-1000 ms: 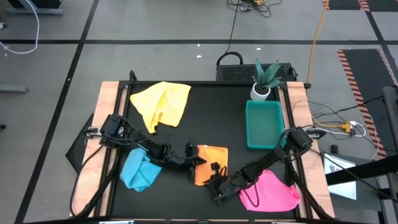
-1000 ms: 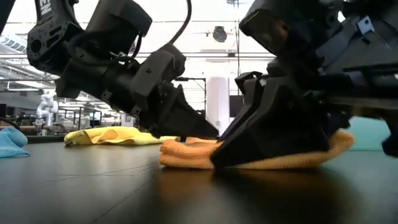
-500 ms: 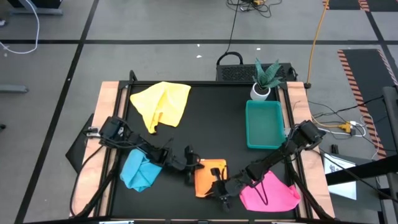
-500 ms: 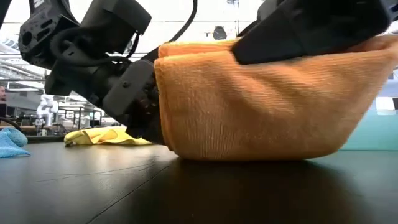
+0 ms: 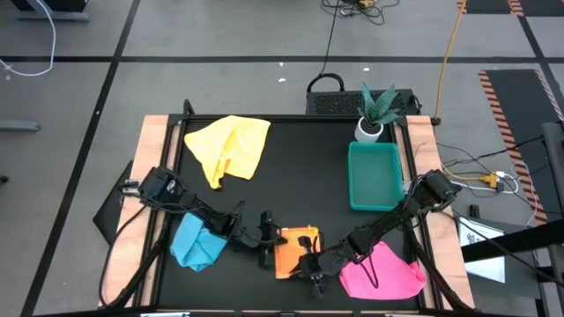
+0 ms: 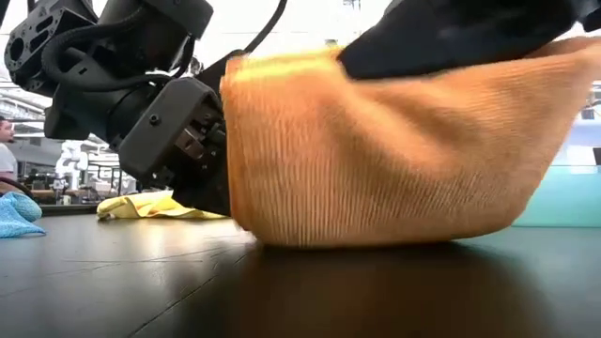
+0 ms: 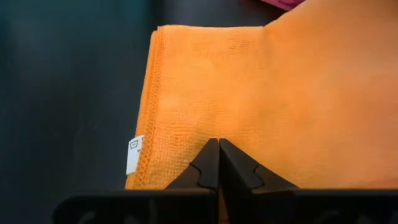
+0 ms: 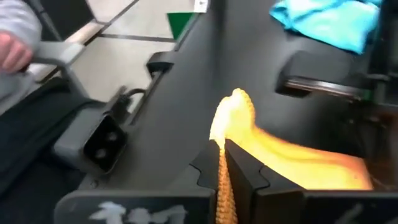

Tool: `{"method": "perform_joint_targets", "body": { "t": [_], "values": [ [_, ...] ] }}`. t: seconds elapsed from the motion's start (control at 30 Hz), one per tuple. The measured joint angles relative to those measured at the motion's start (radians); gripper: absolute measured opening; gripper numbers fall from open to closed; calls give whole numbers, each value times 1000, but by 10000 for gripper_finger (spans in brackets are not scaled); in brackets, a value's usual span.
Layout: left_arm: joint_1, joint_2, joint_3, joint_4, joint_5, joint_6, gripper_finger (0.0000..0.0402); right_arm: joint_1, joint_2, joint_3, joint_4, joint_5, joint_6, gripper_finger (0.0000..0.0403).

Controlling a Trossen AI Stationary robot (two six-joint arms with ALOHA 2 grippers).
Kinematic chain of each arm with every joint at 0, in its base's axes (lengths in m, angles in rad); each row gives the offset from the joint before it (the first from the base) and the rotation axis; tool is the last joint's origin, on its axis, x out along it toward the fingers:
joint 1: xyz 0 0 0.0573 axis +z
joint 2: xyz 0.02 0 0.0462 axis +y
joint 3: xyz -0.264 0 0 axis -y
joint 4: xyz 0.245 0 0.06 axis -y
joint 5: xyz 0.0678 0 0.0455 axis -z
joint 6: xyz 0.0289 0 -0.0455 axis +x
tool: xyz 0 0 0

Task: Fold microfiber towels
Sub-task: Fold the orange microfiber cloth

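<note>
The orange-yellow towel (image 5: 295,252) lies folded near the front edge of the black surface (image 5: 300,176), between the two arms. In the low view it fills most of the picture as a rounded fold (image 6: 394,150), and it hides nearly everything behind it, including the left arm's fingertips. The left end effector (image 5: 267,246) sits at the towel's left edge; in the left wrist view its fingers (image 7: 208,165) are pressed together with the tips over the cloth (image 7: 261,93), and whether a layer is pinched between them is hard to say. A small white label (image 7: 135,154) shows at the hem. The right end effector (image 5: 310,266) is at the towel's front right corner, and the right wrist view shows it (image 8: 225,163) narrowed onto a raised ridge of the cloth (image 8: 231,115), holding it.

The green tray (image 5: 374,176) stands well apart at the right rear, with nothing visible inside it. A potted plant (image 5: 376,110) stands just behind it.

The blue towel (image 5: 198,242) lies bunched on the left, partly under the left arm. The pink towel (image 5: 383,273) lies at the front right, partly under the right arm. The second yellow towel (image 5: 231,147) lies loose at the rear left. A person's hand (image 8: 13,51) shows blurred at the edge of the right wrist view.
</note>
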Motion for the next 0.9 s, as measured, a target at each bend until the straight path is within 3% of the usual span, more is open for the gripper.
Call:
{"method": "perform_joint_targets", "body": {
  "t": [0.27, 0.57, 0.9],
  "values": [
    [-13, -52, 0, -41, -6, 24, 5, -25, -60, -1, -81, 57, 54, 4],
    [-30, -103, 0, -216, -146, 11, 4, -15, -136, -32, -132, 79, 98, 2],
    [-47, 33, 2, -8, -161, -16, 5, -17, -135, -164, 86, 77, 171, 1]
  ]
}}
